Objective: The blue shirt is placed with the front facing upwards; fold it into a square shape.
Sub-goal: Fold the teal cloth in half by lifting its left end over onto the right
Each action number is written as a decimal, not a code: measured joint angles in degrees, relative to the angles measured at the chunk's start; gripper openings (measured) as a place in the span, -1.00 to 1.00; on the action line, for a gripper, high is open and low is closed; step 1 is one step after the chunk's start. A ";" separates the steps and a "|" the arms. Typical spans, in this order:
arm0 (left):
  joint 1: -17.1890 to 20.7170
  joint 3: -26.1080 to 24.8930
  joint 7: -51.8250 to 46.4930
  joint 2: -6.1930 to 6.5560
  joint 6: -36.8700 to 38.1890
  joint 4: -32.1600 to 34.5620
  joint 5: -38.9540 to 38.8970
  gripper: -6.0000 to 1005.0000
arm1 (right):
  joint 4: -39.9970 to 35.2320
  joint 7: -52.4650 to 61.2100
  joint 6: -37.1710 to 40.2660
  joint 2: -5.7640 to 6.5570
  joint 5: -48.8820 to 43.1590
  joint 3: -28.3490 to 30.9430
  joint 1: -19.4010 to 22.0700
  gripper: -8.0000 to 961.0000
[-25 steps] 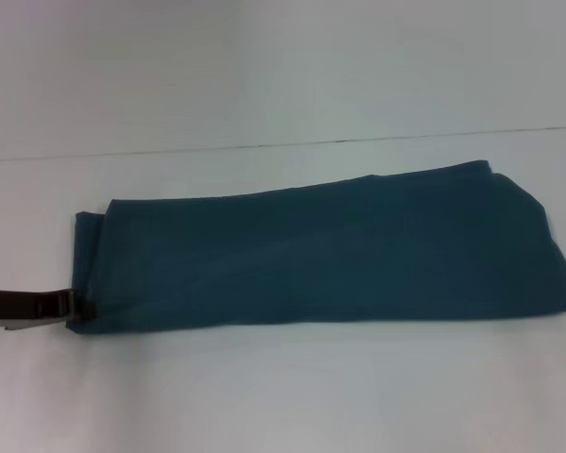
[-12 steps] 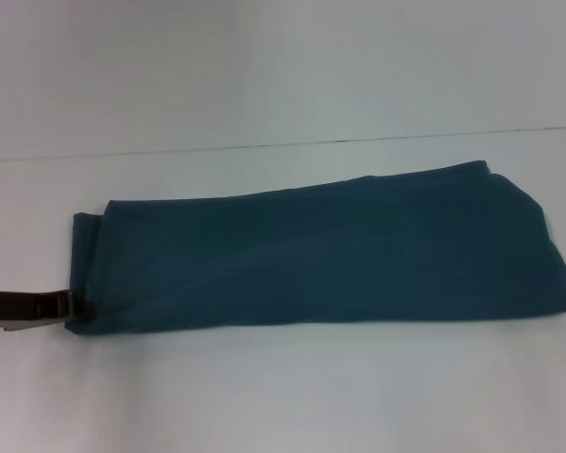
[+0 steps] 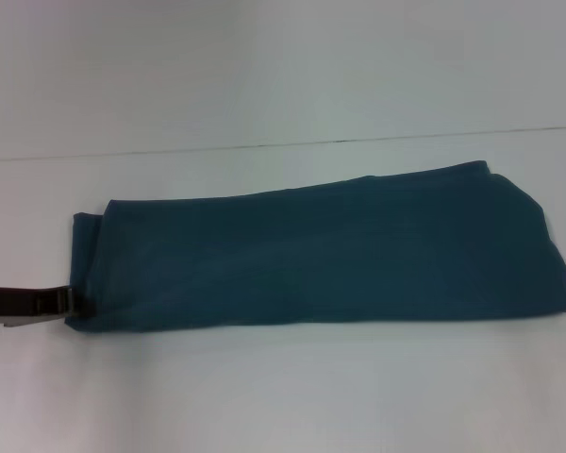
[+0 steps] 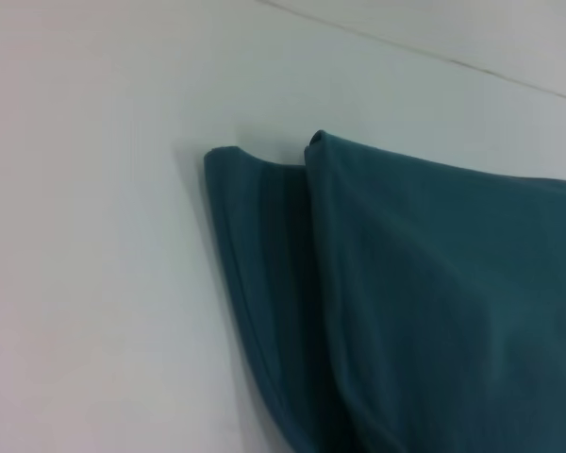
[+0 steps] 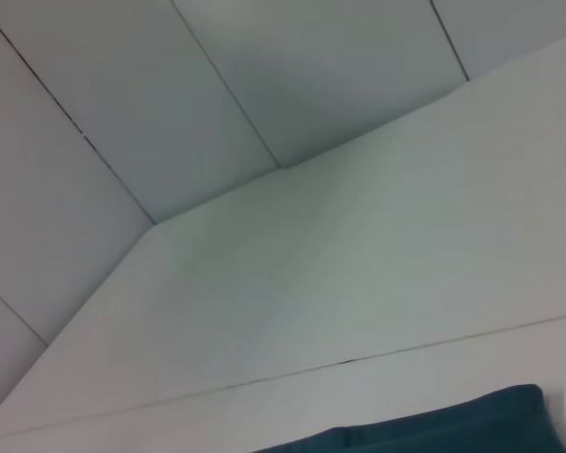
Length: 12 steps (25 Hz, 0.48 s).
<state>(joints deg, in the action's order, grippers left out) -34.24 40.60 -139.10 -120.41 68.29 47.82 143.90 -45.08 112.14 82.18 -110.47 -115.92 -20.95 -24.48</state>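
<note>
Pretty flat, even light all over, a bit dim with no glare anywhere. The blue shirt (image 3: 321, 250) only throws a thin soft shadow onto the white table (image 3: 283, 396), and everything looks slightly soft, no crisp edges.

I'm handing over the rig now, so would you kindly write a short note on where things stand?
Left gripper: at the shirt's near left corner, low on the table; whether its fingers are open or shut cannot be told.
Right gripper: not in view in the head picture; its wrist camera sees only an edge of the shirt.
Shirt: lies flat as a long band running left to right, with no lettering showing.
Done: the lengthwise folds.
Left: fold the band end over end into a square, probably starting from the left end.
</note>
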 joint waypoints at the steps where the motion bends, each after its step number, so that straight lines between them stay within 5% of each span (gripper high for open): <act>1: -0.05 0.00 -0.02 0.00 0.00 0.00 -0.05 -0.75 | 0.11 -0.01 0.00 0.00 0.00 -0.06 -0.02 -0.94; 12: -0.20 -0.43 -0.14 0.11 2.83 1.77 -0.33 -0.62 | 0.30 -0.09 0.00 0.18 0.00 -0.06 -0.05 -0.94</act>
<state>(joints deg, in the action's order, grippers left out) -34.44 40.17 -139.24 -120.29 71.12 49.58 143.57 -44.78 112.06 82.18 -110.29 -115.92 -21.01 -24.54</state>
